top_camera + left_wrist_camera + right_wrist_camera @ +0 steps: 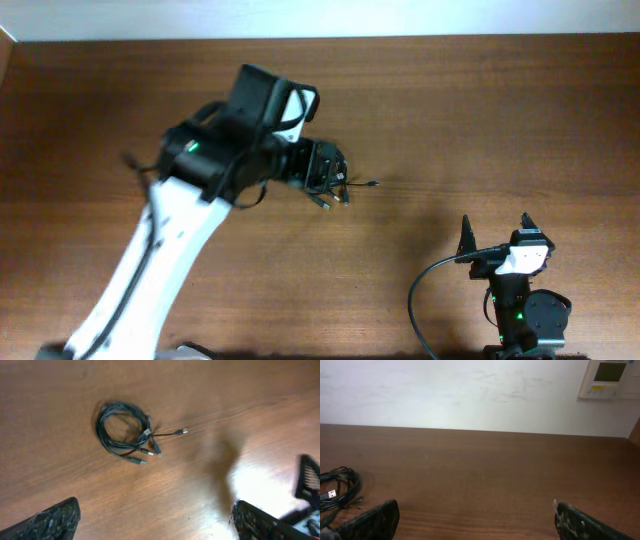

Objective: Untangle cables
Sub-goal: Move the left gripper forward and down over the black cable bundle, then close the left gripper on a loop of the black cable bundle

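Note:
The cables (pixel 122 432) lie on the wooden table as one small black coil, with several plug ends sticking out to the right. My left gripper (pixel 157 527) hovers above and short of the coil, open and holding nothing. From overhead the left gripper (pixel 328 172) covers most of the cables (pixel 343 195); only the plug ends show. My right gripper (pixel 495 232) stands open at the front right, well away from the bundle. In the right wrist view the cables (pixel 337 487) sit at the far left, beyond the open, unloaded right gripper (pixel 477 522).
The left arm (pixel 170 230) stretches diagonally from the front left to the table's middle. A thick black arm cable (pixel 420 300) loops beside the right arm's base. A white wall (pixel 470 390) with a panel (pixel 610 377) rises behind the table's far edge.

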Motion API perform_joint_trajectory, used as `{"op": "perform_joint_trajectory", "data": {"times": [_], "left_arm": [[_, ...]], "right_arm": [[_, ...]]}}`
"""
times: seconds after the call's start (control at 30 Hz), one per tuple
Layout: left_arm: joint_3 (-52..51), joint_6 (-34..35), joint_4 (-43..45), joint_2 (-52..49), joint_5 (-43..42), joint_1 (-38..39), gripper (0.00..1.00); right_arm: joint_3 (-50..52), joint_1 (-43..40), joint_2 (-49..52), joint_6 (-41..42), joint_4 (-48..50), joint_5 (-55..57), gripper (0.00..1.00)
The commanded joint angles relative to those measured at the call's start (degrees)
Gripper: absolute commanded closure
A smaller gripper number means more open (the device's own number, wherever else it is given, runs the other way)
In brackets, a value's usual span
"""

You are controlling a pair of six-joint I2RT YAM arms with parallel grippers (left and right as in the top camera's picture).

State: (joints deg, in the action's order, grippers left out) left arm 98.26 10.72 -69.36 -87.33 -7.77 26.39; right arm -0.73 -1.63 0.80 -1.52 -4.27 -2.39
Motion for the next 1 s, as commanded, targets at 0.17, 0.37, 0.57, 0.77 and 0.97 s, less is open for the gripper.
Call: {"op": "perform_joint_trajectory", "data": {"times": [0.17,0.37,0.57,0.77,0.97], "left_arm": [[0.81,14.34,3.96,-15.82,2.01,-1.01,0.06],[0.79,18.82,6.1,-24.52,2.43,-1.79,0.44],[0.79,19.69,7.1,-31.1,8.98,-2.19,0.32],[0.79,20.68,9.16,-34.49,9.09,-2.19,0.27],[0.79,24.74,10.86,-35.58,9.09,-2.58,0.29]], "right_arm": [[0.42,-0.28,-0.44,0.26,-0.2,0.31,0.02],[0.42,-0.28,-0.44,0.26,-0.2,0.31,0.02],[0.42,-0.28,-0.44,0.24,-0.2,0.31,0.02],[0.42,-0.28,-0.44,0.26,-0.2,0.31,0.02],[0.42,-0.28,-0.44,0.26,-0.17,0.31,0.02]]}}
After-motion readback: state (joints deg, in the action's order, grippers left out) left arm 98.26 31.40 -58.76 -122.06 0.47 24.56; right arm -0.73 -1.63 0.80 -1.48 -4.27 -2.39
